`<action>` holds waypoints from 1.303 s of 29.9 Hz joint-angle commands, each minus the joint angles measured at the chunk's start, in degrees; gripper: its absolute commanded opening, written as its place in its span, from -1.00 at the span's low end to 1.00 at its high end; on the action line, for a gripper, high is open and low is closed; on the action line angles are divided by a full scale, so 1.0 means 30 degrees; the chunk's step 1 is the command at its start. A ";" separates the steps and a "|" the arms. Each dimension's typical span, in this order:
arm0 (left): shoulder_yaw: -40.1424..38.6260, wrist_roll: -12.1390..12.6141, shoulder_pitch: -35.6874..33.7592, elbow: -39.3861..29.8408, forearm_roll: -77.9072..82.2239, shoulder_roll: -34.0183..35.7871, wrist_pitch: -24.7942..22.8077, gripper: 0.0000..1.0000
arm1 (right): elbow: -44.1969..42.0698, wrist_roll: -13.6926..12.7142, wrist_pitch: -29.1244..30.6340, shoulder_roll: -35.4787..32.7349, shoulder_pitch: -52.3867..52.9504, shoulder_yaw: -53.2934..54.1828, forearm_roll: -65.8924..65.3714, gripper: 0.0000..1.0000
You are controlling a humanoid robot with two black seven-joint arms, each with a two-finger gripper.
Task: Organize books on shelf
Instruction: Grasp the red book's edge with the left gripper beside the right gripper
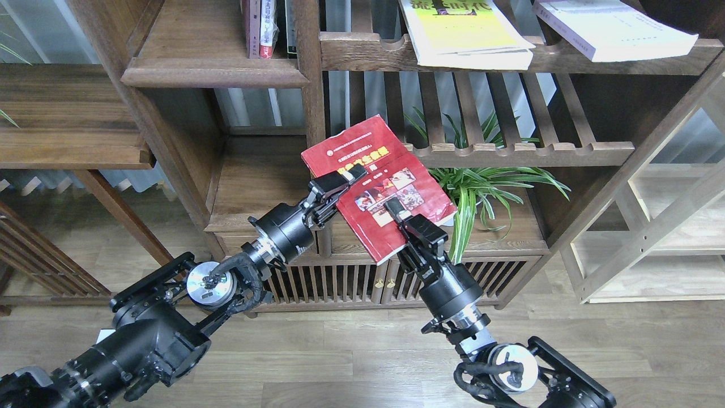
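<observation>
The left arm enters from the lower left of the frame and rises diagonally toward the centre, its silver wrist joint at lower left and a thick black cylinder beyond it. Its left hand (335, 186) sits just left of centre, fingers clamped on the left edge of the red book (378, 184). The right arm comes in from the lower right corner and climbs up and leftward. Its right hand (401, 215) at centre grips the same book's lower edge, one finger lying over the cover.
</observation>
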 commanded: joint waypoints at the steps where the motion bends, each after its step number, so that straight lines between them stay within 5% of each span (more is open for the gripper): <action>1: 0.0209 0.0032 -0.0062 0.0008 0.0076 0.0000 0.0000 -1.00 | -0.0010 0.0014 0.0001 -0.0144 0.0225 0.0361 -0.0124 0.13; 3: 0.0209 0.0032 -0.0062 -0.0079 0.0222 0.0000 0.0000 -1.00 | -0.0010 -0.0015 0.0001 -0.0173 0.0488 0.0566 -0.0299 0.35; 17: -0.0113 -0.0026 -0.0150 -0.0549 0.0692 0.1230 0.0000 -1.00 | -0.0039 -0.0191 0.0001 -0.0729 0.0724 0.1915 -0.0739 0.97; 39: -0.1109 -0.0085 0.0026 -0.0842 0.1072 0.2168 0.0000 -1.00 | -0.0361 -0.0162 0.0001 -0.1754 -0.0477 0.2267 -0.2205 0.96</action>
